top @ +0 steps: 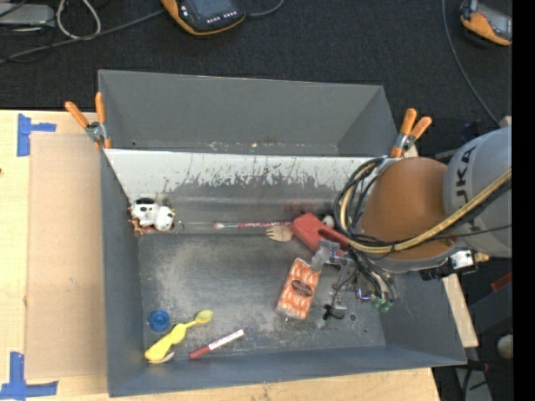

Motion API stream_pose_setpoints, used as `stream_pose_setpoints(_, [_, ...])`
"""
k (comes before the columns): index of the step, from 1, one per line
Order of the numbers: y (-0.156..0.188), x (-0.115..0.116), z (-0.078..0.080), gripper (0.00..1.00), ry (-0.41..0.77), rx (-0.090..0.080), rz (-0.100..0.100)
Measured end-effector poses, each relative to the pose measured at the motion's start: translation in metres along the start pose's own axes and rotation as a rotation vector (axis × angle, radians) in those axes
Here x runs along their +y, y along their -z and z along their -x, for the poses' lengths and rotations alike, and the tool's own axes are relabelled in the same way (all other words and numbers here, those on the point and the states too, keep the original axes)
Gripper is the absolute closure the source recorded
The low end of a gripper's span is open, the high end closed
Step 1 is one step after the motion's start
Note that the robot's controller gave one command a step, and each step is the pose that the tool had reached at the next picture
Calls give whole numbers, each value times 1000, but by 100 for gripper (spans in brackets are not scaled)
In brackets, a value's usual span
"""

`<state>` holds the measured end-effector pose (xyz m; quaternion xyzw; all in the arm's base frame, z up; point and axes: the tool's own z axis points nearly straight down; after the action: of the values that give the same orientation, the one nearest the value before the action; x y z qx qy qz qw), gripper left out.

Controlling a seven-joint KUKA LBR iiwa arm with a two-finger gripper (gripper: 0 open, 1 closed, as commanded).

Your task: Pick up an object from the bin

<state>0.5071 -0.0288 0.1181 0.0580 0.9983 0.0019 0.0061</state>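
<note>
One gripper (335, 309) (grip state unclear) just beside an orange patterned packet (297, 289).

Looks like a robotics lab: grey metal bin (251, 132) of small odds and ends, cabled robot arm (481, 182) leaning over its right edge, loose cables (79, 11) and two orange handheld controllers (201, 5) lying on dark carpet (334, 40) beyond its far edge.
</note>
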Motion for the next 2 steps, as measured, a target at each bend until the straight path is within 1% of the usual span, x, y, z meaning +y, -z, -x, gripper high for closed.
stream_pose_setpoints(1, [42, -7, 0, 0, -40, 0, 1])
stream_pose_setpoints(2, [34, -5, 3, 0, -15, -1, 1])
